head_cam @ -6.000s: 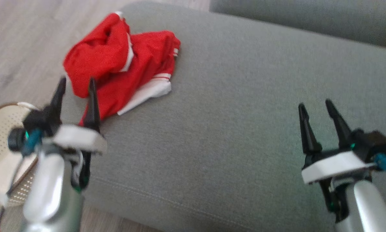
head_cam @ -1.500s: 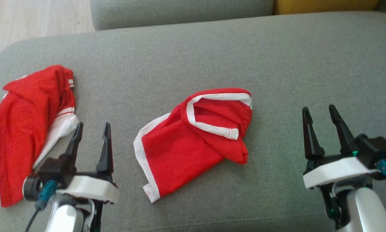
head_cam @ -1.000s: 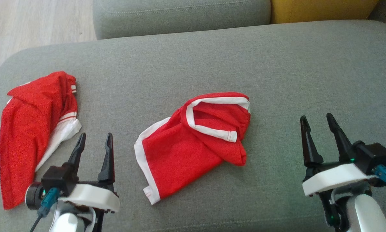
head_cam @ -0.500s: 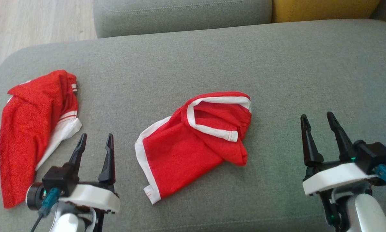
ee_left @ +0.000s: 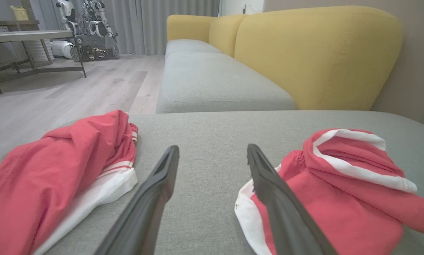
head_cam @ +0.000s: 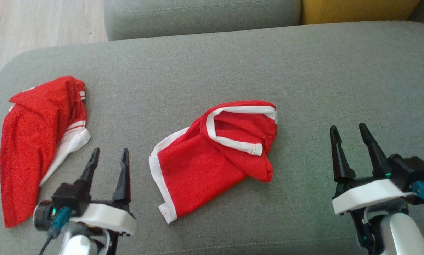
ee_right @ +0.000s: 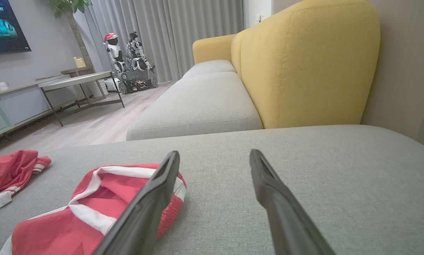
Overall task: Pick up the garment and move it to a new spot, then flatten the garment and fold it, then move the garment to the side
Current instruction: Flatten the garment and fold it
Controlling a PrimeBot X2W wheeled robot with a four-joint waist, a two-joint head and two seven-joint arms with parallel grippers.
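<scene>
Red white-trimmed shorts (head_cam: 212,159) lie crumpled mid-seat on grey sofa cushion (head_cam: 233,71), btwn L gripper (head_cam: 111,151) & R gripper (head_cam: 348,126), both spread apart & empty; pick-up pending, prob. needs reach-in & fabric pinch.

The head view is now taking in the middle of the sofa cushion (head_cam: 233,63), where a second red garment (head_cam: 212,166) is lying. The left gripper (head_cam: 111,150) is edging rightward toward it.

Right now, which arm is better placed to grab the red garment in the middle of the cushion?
Left, probably. The left gripper, open, sits close beside the middle garment's white-trimmed edge; the right gripper, also open, stands farther off across bare cushion.
</scene>
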